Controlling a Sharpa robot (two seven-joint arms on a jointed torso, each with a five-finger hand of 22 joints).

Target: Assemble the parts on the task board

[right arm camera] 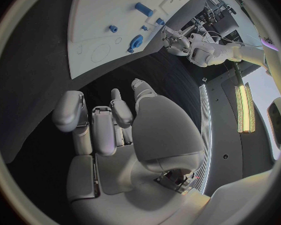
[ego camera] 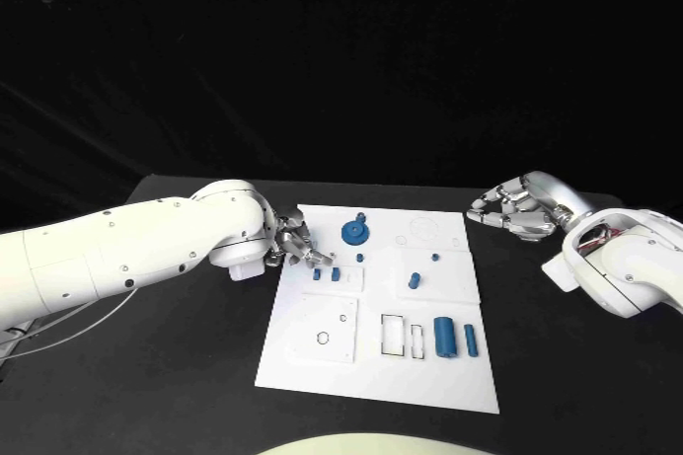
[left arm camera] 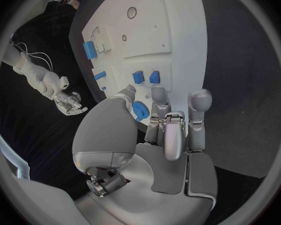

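Blue parts sit scattered on the white board [ego camera: 328,361], which fills the middle of the head view. A gear [ego camera: 354,233] lies in the upper middle, just right of the left hand [ego camera: 292,246]. Two small blocks [ego camera: 326,273] lie just below that hand, a peg [ego camera: 413,279] and a tiny stud [ego camera: 432,257] sit right of centre, and two cylinders [ego camera: 456,337] stand side by side at lower right, next to outlined slots.

At the board's left edge the left hand hovers with its fingers spread and holds nothing; in its wrist view the fingertips [left arm camera: 200,98] point toward the blocks and the gear [left arm camera: 138,110] shows between thumb and fingers, apart from them. Off the board's upper right corner, the right hand [ego camera: 515,210] has its fingers curled loosely and holds nothing too.

Judging from this, the step in hand is a first pick by the left hand, likely the gear or a block. To do it well, bring thumb and one finger down on opposite sides of a single part, clear of its neighbour, and lift straight up. The blocks lie close together, so a wide grasp could nudge the second one.
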